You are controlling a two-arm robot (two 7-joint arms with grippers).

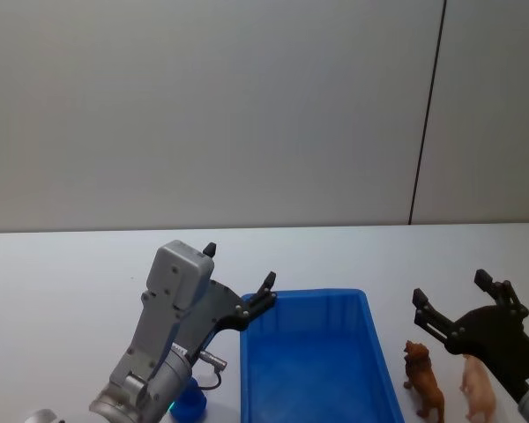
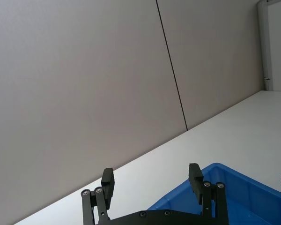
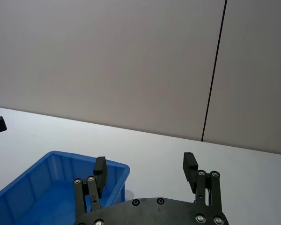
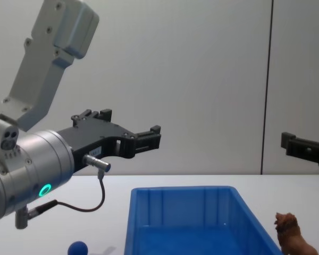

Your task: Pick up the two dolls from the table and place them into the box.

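Left gripper (image 1: 239,265): my fingers are spread wide with nothing between them. It hangs raised above the table (image 1: 70,264), by the far-left corner of the box (image 1: 322,294).

Right gripper (image 1: 451,288): fingers equally wide apart, also empty. It is held high off the table, right of the box, over the far side of the dolls.

Box: blue, open-topped, on the table between my two arms.

Brown doll (image 1: 423,377): stands upright on the table just beside the box's right wall.

Pink doll (image 1: 479,388): upright, close on the brown one's right.

Blue ball (image 4: 77,248): on the table left of the box, under my left arm.
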